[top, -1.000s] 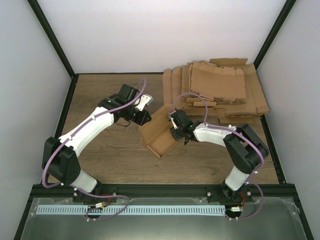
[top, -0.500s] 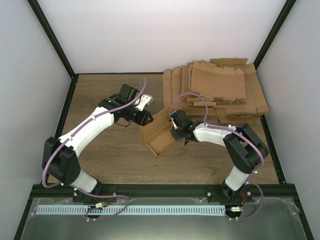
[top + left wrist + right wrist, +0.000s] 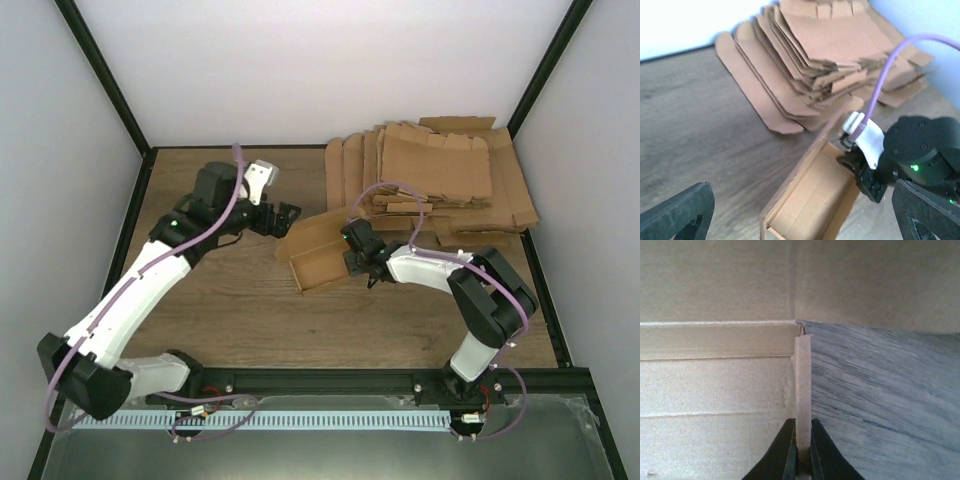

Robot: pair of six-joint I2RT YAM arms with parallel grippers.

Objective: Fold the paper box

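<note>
Right jaws pinch a thin upright wall of the paper box (image 3: pixel 316 262); left jaws, spread wide, hang just beside that box.

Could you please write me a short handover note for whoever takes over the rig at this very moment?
Left hand: open, holding nothing, just left of the paper box.
Right hand: shut on the edge of one upright wall of the box.
Box: in the middle of the table, near the pile of flat blanks.
Done: the walls stand up, so the box forms an open tray.
Left: the top is open; the remaining flaps likely need folding and closing.
</note>
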